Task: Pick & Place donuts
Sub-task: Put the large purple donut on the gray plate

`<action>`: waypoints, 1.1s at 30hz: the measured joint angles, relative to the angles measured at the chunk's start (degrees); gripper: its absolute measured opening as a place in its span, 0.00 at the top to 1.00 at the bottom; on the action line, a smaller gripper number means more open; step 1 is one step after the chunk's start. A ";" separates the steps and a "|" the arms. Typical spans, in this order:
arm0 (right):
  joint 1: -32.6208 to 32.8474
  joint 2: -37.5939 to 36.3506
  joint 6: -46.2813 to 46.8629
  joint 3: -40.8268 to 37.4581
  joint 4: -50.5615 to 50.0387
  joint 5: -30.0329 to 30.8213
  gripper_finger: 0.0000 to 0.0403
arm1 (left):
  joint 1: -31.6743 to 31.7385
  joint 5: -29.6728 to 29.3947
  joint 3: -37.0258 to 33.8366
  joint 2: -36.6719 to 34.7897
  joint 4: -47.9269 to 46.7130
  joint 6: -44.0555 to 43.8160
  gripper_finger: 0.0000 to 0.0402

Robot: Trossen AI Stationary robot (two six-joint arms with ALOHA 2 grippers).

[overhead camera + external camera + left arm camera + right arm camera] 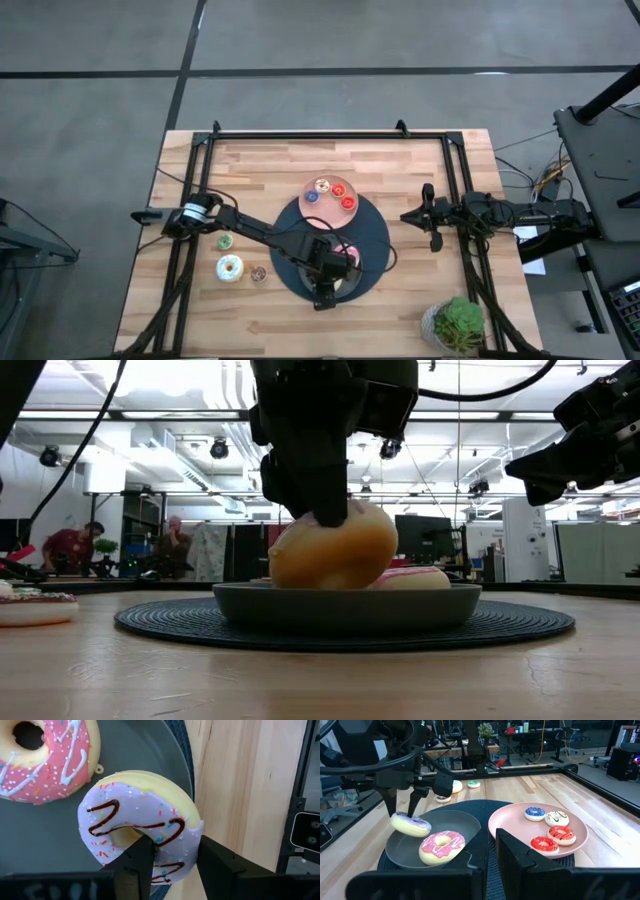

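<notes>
No text, label, brand or number can be read anywhere

Four tiny donuts [547,827] on one pink plate [510,822]; two large donuts [442,847] at one grey plate [402,850].

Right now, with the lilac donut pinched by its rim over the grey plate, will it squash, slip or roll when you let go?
The lilac donut probably won't squash: it keeps its ring shape between the left gripper fingers. It hangs tilted, low edge on the dark grey plate, so it will likely flop flat, perhaps nudging the pink donut close beside it. Slipperiness is hard to judge.
</notes>
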 joint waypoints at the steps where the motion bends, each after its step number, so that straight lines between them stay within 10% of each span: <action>1: -0.02 0.00 0.00 0.00 0.00 0.02 0.93 | 0.00 0.00 0.00 0.00 -0.01 -0.02 0.72; 33: 0.00 0.00 0.02 -0.02 0.00 0.00 0.93 | 0.26 0.00 -1.99 0.00 1.86 -1.60 0.72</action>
